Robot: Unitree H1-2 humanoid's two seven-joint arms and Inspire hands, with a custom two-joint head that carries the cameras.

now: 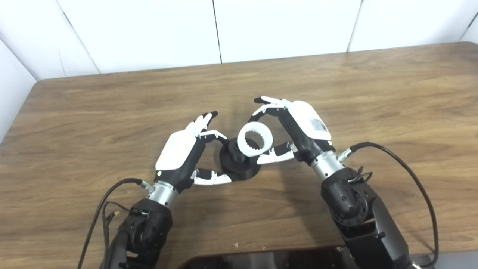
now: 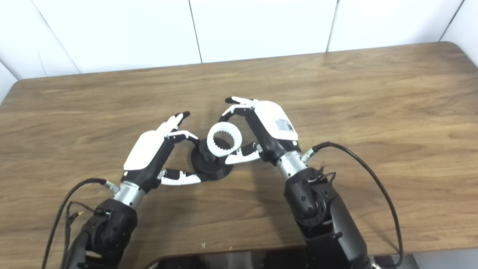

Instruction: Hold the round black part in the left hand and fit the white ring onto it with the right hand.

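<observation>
white ring pinched by right hand | black part gripped by left hand, rim partly hidden

The table is brown wood with darker streaked grain. The round part is plain matte black. The ring is white, with a toothed pattern around its inner edge. The left hand and right hand are white-shelled over black, with silver wrists. The wall panels behind are white with dark seams.
</observation>
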